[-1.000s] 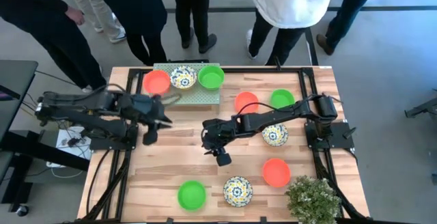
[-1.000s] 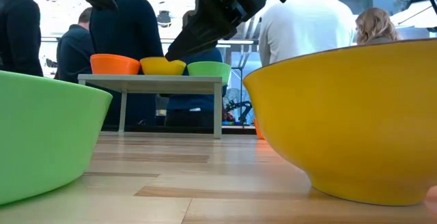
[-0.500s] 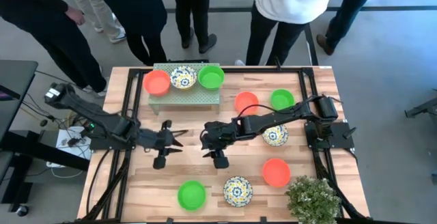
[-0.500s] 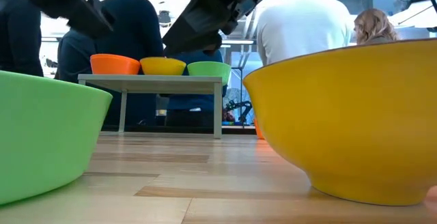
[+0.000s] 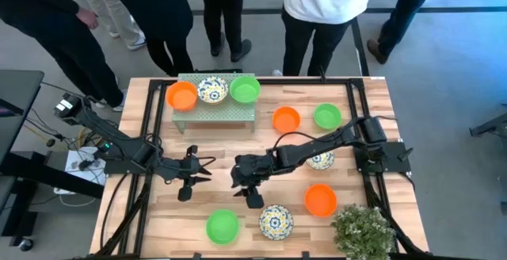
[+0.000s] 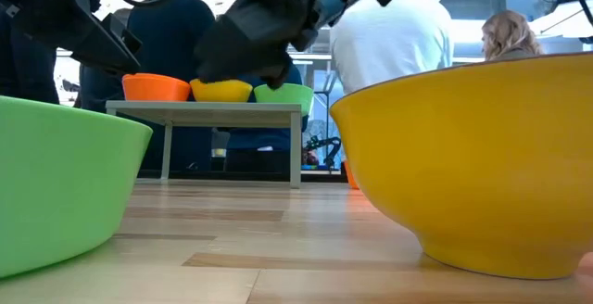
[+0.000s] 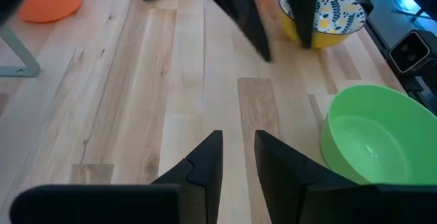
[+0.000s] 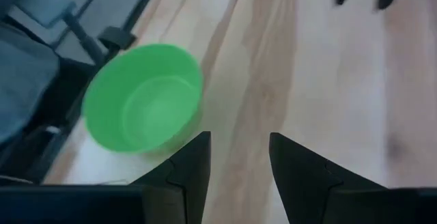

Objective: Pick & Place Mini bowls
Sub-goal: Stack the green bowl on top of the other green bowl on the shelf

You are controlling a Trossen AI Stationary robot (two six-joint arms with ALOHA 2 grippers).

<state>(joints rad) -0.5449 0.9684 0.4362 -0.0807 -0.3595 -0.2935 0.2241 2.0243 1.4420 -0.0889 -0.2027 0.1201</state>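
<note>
Three mini bowls sit on the green-topped stand (image 5: 214, 111): an orange one (image 5: 181, 96), a floral one (image 5: 212, 90) and a green one (image 5: 245, 89). Several more rest on the table, among them a green bowl (image 5: 223, 226) and a floral bowl (image 5: 276, 221) near the front edge. My left gripper (image 5: 207, 166) hovers open over bare wood left of centre, and its wrist view shows the gap (image 7: 237, 157). My right gripper (image 5: 236, 177) hangs open just to its right, above and beyond the green bowl (image 8: 143, 98). Neither holds anything.
More bowls stand to the right: orange (image 5: 286, 119), green (image 5: 326, 116), a floral one (image 5: 320, 161) partly under my right arm, and orange (image 5: 320, 200). A bushy plant (image 5: 363, 230) fills the near right corner. People stand beyond the far edge. Bare wood lies between the grippers and the stand.
My left gripper has swung away from the stand toward the table's near edge and centre, sinking and tipping closer to level. My right gripper has drifted a little toward the near edge and rolled at the wrist. No bowl has moved.
</note>
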